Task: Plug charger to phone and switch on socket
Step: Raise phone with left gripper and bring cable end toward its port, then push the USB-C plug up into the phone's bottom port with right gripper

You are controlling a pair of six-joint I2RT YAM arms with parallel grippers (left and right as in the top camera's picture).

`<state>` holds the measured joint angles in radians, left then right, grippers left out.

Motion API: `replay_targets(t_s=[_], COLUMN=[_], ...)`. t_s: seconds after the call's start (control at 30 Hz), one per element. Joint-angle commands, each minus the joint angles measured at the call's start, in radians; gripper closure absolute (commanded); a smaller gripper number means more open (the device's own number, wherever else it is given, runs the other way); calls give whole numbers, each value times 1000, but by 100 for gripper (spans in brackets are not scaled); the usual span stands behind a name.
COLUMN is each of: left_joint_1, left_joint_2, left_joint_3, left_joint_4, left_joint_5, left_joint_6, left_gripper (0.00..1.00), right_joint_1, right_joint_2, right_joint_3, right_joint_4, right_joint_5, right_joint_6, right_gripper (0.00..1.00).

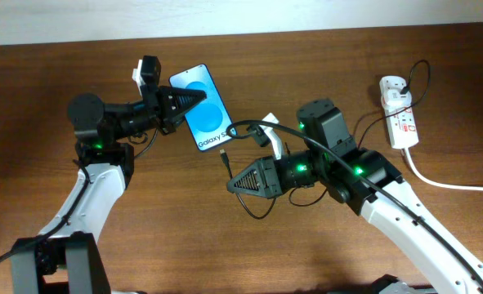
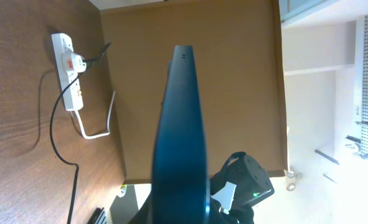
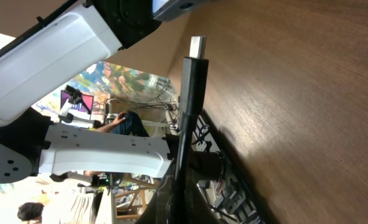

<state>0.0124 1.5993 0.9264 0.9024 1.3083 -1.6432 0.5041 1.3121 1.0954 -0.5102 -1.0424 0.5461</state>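
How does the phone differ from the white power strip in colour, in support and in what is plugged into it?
Colour: the phone shows a bright blue screen; the power strip is white with red marks.
Support: the left gripper holds the phone; the power strip lies on the table, untouched.
Plugs: the power strip carries a plug; the phone has none yet.
Both are long rectangles.

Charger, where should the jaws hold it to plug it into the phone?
Grip the charger on its straight black connector body, just behind the metal tip, coming from the cable end. That leaves the tip bare and aimed ahead at the phone. The right gripper holds it farther back, by the cable.
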Motion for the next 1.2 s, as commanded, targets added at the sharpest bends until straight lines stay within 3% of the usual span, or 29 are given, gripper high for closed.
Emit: replay_targets(t_s=[0.0, 1.17], left_joint_1=[-3, -10], left_joint_2=[0, 0], left_joint_3=[15, 15], left_joint_4=[9, 9], left_joint_5=[-17, 34], left_joint_6=[-2, -47], left_gripper=[100, 100], right_joint_1=[6, 6], right_joint_2=[2, 2], right_joint_3=[-8, -8], right_joint_4=[9, 36], right_joint_5=[-43, -46], right_joint_6=[-6, -6], right_gripper=[96, 96])
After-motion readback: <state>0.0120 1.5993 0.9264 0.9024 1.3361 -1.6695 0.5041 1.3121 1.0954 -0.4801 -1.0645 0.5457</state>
